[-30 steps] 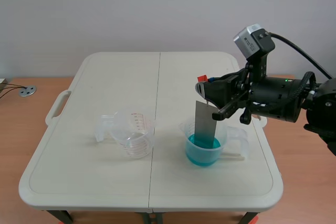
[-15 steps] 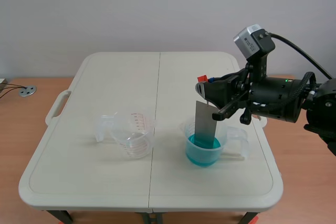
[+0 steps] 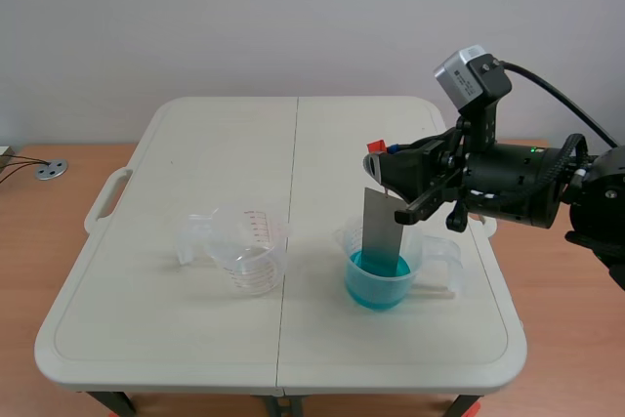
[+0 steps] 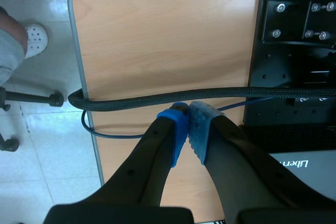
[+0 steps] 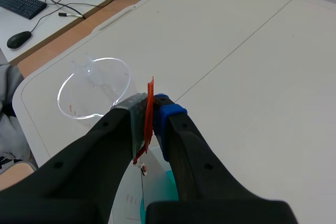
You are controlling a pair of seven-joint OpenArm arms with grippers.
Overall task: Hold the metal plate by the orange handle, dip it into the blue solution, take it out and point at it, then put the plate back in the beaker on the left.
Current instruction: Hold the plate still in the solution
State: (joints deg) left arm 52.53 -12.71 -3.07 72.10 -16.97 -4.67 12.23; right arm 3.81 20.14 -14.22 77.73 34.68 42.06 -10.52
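My right gripper (image 3: pixel 379 158) (image 5: pixel 150 114) is shut on the orange handle (image 3: pixel 375 147) (image 5: pixel 148 119) of the metal plate (image 3: pixel 382 229). The plate hangs upright, its lower end down in the blue solution (image 3: pixel 377 278) of the right beaker (image 3: pixel 387 266). The empty clear beaker (image 3: pixel 249 248) (image 5: pixel 94 88) stands to the left on the white table (image 3: pixel 195 163). My left gripper (image 4: pixel 188 129) is shut on nothing, off the table over a wooden desk, out of the scene view.
In the left wrist view a black cable (image 4: pixel 157 99) runs across the wooden desk (image 4: pixel 157 35), beside a black mount (image 4: pixel 299 24). Beyond the table in the right wrist view, a desk holds a keyboard (image 5: pixel 21 3) and a mouse (image 5: pixel 19 39).
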